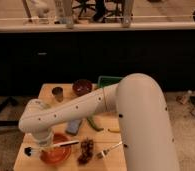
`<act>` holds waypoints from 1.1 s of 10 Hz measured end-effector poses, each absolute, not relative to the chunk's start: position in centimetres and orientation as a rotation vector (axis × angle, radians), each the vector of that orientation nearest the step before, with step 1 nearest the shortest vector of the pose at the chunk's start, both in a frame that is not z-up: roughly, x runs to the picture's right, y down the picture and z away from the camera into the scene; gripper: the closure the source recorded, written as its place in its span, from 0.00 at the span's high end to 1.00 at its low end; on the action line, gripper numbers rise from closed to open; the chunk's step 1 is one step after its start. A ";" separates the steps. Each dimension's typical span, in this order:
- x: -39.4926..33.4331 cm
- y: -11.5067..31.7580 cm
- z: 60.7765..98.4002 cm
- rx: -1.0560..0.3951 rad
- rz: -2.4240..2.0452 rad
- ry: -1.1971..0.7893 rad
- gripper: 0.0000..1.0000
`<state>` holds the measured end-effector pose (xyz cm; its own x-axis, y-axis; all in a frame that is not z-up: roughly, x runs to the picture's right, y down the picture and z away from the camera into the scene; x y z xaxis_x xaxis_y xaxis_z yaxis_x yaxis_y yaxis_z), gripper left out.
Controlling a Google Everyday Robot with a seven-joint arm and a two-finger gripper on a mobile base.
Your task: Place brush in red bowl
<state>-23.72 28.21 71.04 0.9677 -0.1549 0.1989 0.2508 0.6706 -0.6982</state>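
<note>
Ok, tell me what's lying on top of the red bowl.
The brush lies across the red bowl, head past its left rim. The gripper sits just above, behind the arm's wrist, covering the bowl's back edge.

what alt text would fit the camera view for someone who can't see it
A white robot arm reaches over a wooden table, its end effector above the red bowl with the brush lying across it. A fork, a dark maroon bowl and a cup sit nearby.
</note>
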 end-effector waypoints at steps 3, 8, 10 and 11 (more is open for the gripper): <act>-23.7 28.2 71.0 -0.804 -0.229 -0.127 0.66; -23.7 28.2 71.0 -0.805 -0.229 -0.126 0.80; -23.7 28.3 71.1 -0.806 -0.230 -0.126 0.80; -23.7 28.3 71.1 -0.806 -0.229 -0.126 0.80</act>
